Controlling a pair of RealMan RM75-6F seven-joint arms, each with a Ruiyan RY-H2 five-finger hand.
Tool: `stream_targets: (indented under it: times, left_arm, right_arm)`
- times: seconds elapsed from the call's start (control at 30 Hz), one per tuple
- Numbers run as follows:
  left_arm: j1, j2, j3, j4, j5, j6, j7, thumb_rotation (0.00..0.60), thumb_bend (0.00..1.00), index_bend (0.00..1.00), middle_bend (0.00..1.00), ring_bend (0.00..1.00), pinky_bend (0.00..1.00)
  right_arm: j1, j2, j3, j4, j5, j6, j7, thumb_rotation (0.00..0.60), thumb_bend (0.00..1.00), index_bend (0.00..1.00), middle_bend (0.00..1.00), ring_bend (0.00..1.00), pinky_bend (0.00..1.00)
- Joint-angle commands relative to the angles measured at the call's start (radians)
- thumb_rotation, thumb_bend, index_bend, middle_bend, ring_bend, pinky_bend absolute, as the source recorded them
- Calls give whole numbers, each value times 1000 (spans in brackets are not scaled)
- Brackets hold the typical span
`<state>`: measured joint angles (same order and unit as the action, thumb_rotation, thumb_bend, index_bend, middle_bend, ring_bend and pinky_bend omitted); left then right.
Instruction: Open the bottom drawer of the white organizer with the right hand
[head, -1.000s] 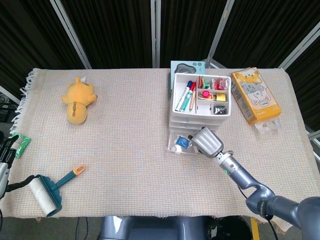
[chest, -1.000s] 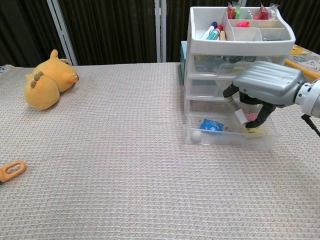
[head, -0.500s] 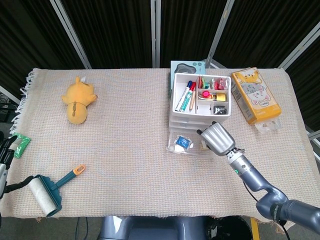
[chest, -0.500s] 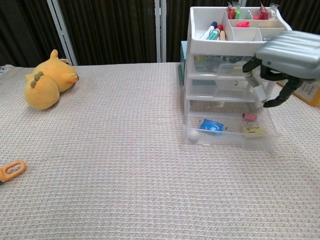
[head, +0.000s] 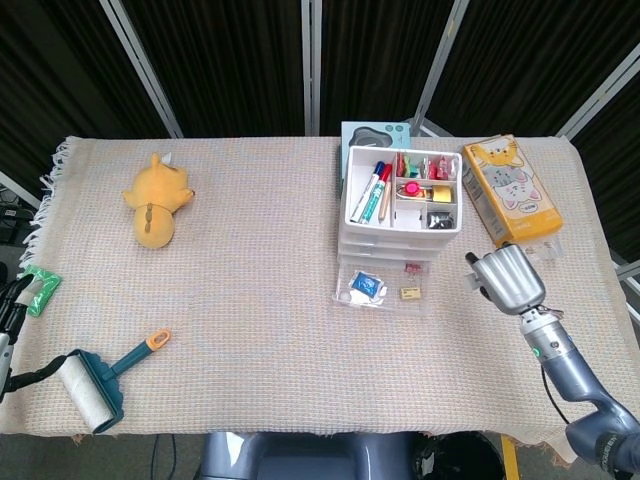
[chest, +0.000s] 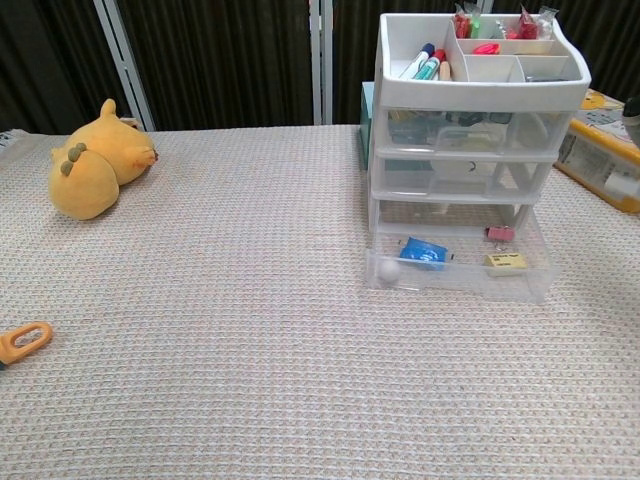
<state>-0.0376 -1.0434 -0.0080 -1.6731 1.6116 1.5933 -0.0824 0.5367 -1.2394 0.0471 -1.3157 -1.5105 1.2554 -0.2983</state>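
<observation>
Staged laboratory test area — black folding screens (head: 240, 60) enclose a cloth-covered worktop (head: 260, 300) set with a plush toy (head: 160, 200) and organizer (head: 402, 200)

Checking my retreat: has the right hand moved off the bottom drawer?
Yes. The right hand has pulled away rightward, clear of the open bottom drawer.

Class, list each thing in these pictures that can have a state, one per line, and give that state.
Bottom drawer: pulled out, open.
Middle drawer: closed.
Upper drawer: closed.
Top tray: open-topped, holding pens and small items.
Right hand: beside the organizer, touching nothing.
Plush toy: lying on the cloth.
Lint roller: lying flat.
</observation>
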Motion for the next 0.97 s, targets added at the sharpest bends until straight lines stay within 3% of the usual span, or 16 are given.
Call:
stream_targets:
  times: [0.03,0.33,0.4,0.5,0.6,0.67,0.73,0.8,0.97]
  left_arm:
    - [0,0,0,0,-2,-1,-1,600,83,0,0,0,0]
    - [-1,0,0,0,-7,-9,2,600,83,0,0,0,0]
    - [-2,-1,-2,2,-11,-10,0,600,83,0,0,0,0]
    - [-2,-7,-7,9,-21,-11,1,600,84,0,0,0,0]
    - [-2,-18,-12,20,-28,-10,8,600,83,0,0,0,0]
    - [-1,-30,-17,35,-42,-13,22,600,83,0,0,0,0]
    - [0,-39,-22,44,-58,-15,35,600,83,0,0,0,0]
    - [0,-48,-30,52,-73,-15,49,600,82,0,0,0,0]
    - [-4,-71,-40,73,-90,-19,85,600,81,0,0,0,0]
  right_arm:
    - [-26,12,3,24,19,19,8,600,0,507,966,950,687]
    - [-104,26,33,38,63,97,140,600,0,389,910,892,652]
    - [-131,15,46,44,54,160,196,600,0,366,834,825,629]
    - [-173,-17,57,63,27,265,269,600,0,304,596,621,536]
    - [-207,-42,52,73,-4,338,331,600,0,204,321,345,343]
    - [-233,-52,36,71,-31,376,384,600,0,86,132,135,182]
    - [-249,-49,15,62,-52,385,423,600,0,16,31,28,59]
    - [-262,-35,-11,45,-70,375,460,600,0,0,0,0,3]
    - [-291,11,-60,0,-100,348,479,600,0,0,0,0,0]
